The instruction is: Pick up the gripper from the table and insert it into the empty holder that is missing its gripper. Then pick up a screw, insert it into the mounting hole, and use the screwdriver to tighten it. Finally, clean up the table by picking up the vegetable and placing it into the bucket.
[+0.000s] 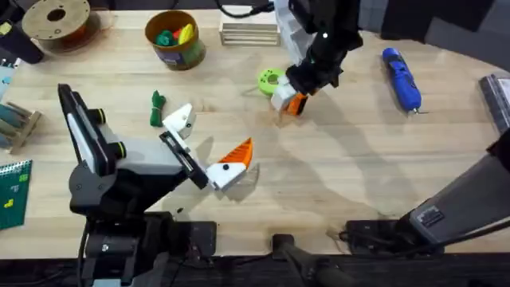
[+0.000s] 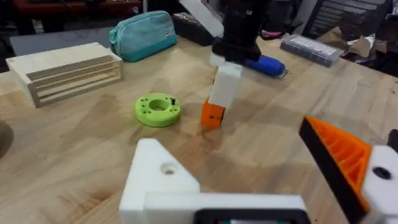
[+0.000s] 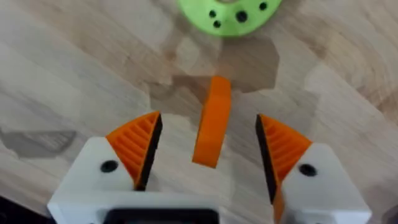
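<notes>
Overhead view: a pale wooden desk (image 1: pixel 335 159) with two robot arms. The right arm reaches across the middle to the far centre, and its claw (image 1: pixel 288 101) hangs low over a small orange wedge, the gripper (image 1: pixel 296 104), which lies on the desk just beside a round lime-green disc (image 1: pixel 271 80).

From the right wrist camera, the gripper (image 3: pixel 212 129) sits between the two white fingers with orange ribbed pads (image 3: pixel 138 144). The claw (image 3: pixel 208 155) is spread wide, with clear gaps on both sides, so nothing is held. The green disc (image 3: pixel 231 14) lies just beyond the wedge's far end.

The left arm rests at the near left. Its claw (image 1: pixel 205 147) is open: one white finger block (image 1: pixel 181 119) is bare, which is the holder lacking its pad, and the other carries an orange pad (image 1: pixel 237 151). The left wrist camera shows the bare holder (image 2: pixel 161 177) with its mounting hole, the orange-padded finger (image 2: pixel 339 155), and farther off the right claw (image 2: pixel 219 93) standing over the wedge (image 2: pixel 212 115).

A dark green toy vegetable (image 1: pixel 156 108) lies on the desk near the bare holder. The orange-yellow bucket (image 1: pixel 175 49) stands at the far left centre with green and yellow toy pieces inside. The blue screwdriver (image 1: pixel 401 78) lies at the far right, well apart from both claws.
</notes>
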